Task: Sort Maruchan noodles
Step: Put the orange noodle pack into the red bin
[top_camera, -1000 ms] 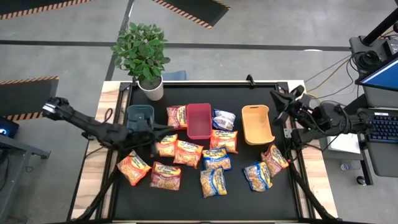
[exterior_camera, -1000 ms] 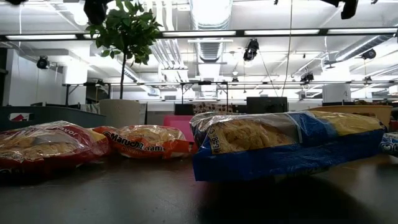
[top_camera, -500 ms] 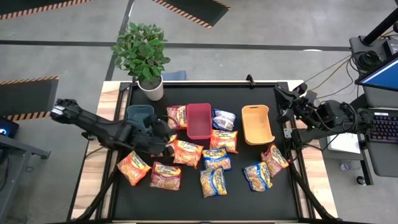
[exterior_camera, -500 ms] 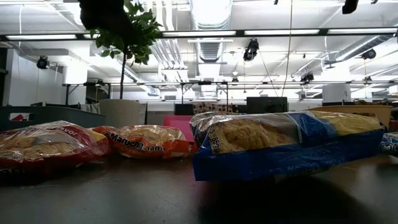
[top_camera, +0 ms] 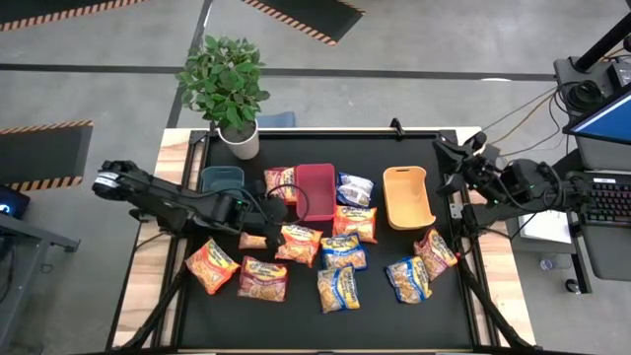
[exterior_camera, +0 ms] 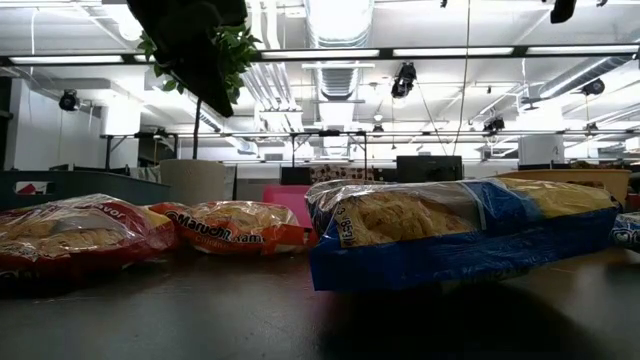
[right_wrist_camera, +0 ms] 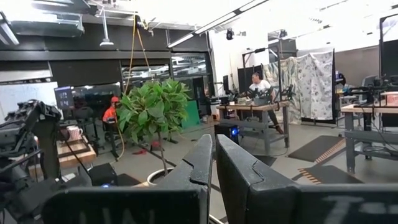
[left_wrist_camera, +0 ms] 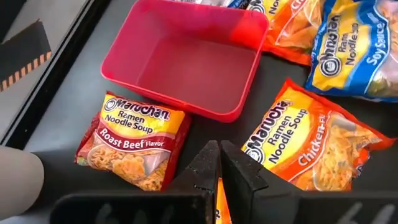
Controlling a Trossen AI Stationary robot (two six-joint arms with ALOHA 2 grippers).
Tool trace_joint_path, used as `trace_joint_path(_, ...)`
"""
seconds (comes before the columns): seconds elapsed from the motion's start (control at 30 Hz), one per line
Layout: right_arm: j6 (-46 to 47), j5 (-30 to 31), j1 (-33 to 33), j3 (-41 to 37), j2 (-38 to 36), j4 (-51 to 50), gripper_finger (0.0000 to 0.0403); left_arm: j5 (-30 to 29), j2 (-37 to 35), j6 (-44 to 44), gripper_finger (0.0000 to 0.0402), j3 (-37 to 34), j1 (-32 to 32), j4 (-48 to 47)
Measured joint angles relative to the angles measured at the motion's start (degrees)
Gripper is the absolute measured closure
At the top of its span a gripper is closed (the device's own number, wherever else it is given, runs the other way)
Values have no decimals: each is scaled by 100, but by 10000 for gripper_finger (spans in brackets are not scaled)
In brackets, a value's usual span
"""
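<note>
Maruchan noodle packets lie flat on the black table: a red-pink Roast Beef one [left_wrist_camera: 132,140] beside the red bin [left_wrist_camera: 186,62], an orange Chicken one [left_wrist_camera: 317,149], blue ones [top_camera: 343,251], and more toward the near edge. My left gripper [left_wrist_camera: 219,163] hangs over the table's left-middle, near the red bin [top_camera: 315,190], shut and empty above an orange packet [top_camera: 253,240]. My right gripper [right_wrist_camera: 212,155] is shut and empty, raised at the table's right edge [top_camera: 458,163]. My left gripper holds nothing between its two fingers, which point down from above. Only a sliver of orange wrapper [left_wrist_camera: 221,198] shows between the fingers, the packet lying below them. In the high view the packet shows narrow beside the gripper.
A teal bin [top_camera: 222,182] stands at the back left and a tan bin [top_camera: 407,197] at the back right. A potted plant [top_camera: 229,89] stands at the far left corner. In the low view a blue packet [exterior_camera: 460,235] lies close to the camera.
My left gripper has come down over the orange packet left of the Chicken packet and moved a little to the right, toward the table's middle. That packet has shifted toward the near left and now shows narrower. My right gripper has drawn slightly toward the right edge.
</note>
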Motion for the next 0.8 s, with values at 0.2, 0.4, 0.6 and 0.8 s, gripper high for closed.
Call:
trace_joint_path(0.2, 2, 2, 0, 0, 0, -172, 390, 99, -17, 108, 335, 0, 27, 1)
trace_joint_path(0.4, 13, 0, 1, 0, 0, -155, 390, 416, 69, 434, 250, -4, 25, 180)
trace_joint_path(0.6, 152, 0, 0, 0, 7, -175, 390, 536, 304, 829, 198, -7, 25, 450)
trace_joint_path(0.8, 147, 0, 2, 0, 15, -321, 390, 472, 433, 725, 181, -9, 25, 471)
